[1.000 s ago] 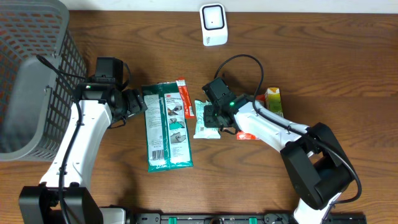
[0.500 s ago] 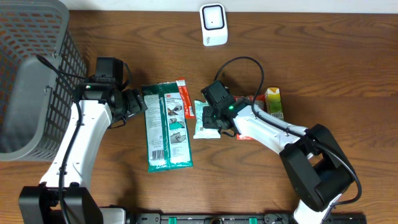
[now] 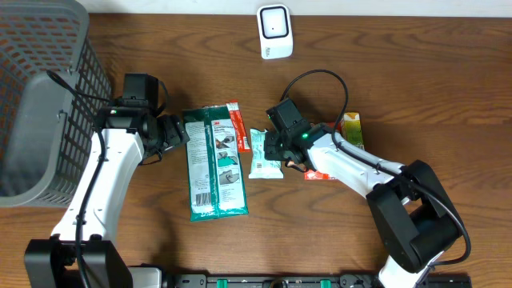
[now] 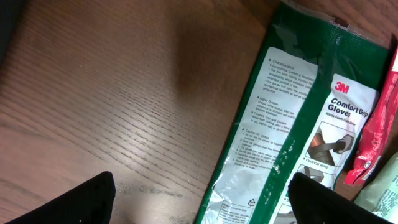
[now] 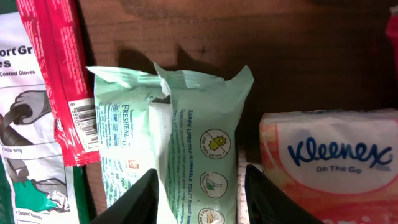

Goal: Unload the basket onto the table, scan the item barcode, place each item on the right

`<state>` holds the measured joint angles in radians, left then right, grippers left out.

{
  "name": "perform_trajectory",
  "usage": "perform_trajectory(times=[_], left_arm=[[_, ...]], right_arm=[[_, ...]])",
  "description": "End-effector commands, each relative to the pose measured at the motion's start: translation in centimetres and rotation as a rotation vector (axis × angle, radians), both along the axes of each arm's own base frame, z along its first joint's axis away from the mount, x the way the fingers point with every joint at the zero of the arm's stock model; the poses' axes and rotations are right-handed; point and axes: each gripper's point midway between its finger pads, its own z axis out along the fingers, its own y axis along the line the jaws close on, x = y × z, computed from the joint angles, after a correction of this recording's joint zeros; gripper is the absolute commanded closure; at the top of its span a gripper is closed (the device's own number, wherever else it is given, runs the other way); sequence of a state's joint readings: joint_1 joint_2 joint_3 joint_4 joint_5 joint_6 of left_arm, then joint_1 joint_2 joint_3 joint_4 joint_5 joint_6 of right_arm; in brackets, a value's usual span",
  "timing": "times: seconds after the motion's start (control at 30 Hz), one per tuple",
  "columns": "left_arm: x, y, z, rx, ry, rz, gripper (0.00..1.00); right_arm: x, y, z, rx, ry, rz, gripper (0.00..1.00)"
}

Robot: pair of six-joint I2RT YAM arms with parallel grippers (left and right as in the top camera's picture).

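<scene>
Brown wood table fills our view, and we start close in at our right pincer. Its two fingers stand partly apart, one over the middle of the pale green wipes pack and one at its right edge. We cannot tell if they are squeezing it or just standing over it. We think this pack is the thing to scan. It lies flat, right under the pincer. Its long side runs toward the back of the table, so the fingers cross its short side. Just beside it on the right lies a pink tissue pack. On its left is a thin red pack, lying against the big green glove pack. Farther off, our left pincer is wide apart with nothing in it, at the far edge of the glove pack. So the right arm is much nearer. Farthest back sits a white box, which we guess is the scanner. The wipes pack would have to go up and back toward it.
</scene>
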<state>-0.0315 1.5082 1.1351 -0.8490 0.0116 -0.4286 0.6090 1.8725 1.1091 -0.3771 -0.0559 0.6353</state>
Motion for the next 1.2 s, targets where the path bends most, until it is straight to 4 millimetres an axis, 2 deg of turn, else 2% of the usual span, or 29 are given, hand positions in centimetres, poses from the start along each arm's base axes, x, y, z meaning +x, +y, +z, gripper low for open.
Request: perform_trajectory(times=[0.0,0.27,0.33,0.37,0.47,0.57,0.63,0.77,0.87,0.97,1.17], left_arm=[[0.1,0.3,0.3,0.015,-0.006,-0.003,0.1],[0.1,0.3,0.3,0.015,-0.006,-0.003,0.1],[0.1,0.3,0.3,0.015,-0.006,-0.003,0.1],[0.1,0.3,0.3,0.015,-0.006,-0.003,0.1],[0.1,0.3,0.3,0.015,-0.006,-0.003,0.1],[0.1,0.3,0.3,0.015,-0.006,-0.003,0.1],[0.1,0.3,0.3,0.015,-0.006,-0.003,0.1],[0.1,0.3,0.3,0.015,-0.006,-0.003,0.1],[0.1,0.3,0.3,0.015,-0.006,-0.003,0.1],[0.1,0.3,0.3,0.015,-0.006,-0.003,0.09],[0.1,0.3,0.3,0.015,-0.006,-0.003,0.1]], right_arm=[[-0.6,0.0,-0.8,-0.018,0.012,0.021,0.59],[-1.3,-0.2,-3.2,-0.041,0.073,0.028,0.62],[-1.6,-0.4,-3.3,-0.047,0.083,0.029,0.67],[-1.6,-0.4,-3.2,-0.047,0.084,0.029,0.74],[-1.3,-0.4,-2.3,-0.031,0.069,0.024,0.86],[-0.6,-0.6,-0.7,-0.008,0.035,0.01,0.88],[-0.2,-0.8,0.7,0.015,0.012,0.003,0.99],[-0.2,0.0,3.1,0.074,-0.035,0.125,0.99],[-0.2,0.3,4.4,0.127,-0.036,0.136,0.99],[-0.4,0.4,4.8,0.2,-0.001,0.146,0.99],[-0.9,0.5,4.5,0.174,-0.011,0.212,0.99]])
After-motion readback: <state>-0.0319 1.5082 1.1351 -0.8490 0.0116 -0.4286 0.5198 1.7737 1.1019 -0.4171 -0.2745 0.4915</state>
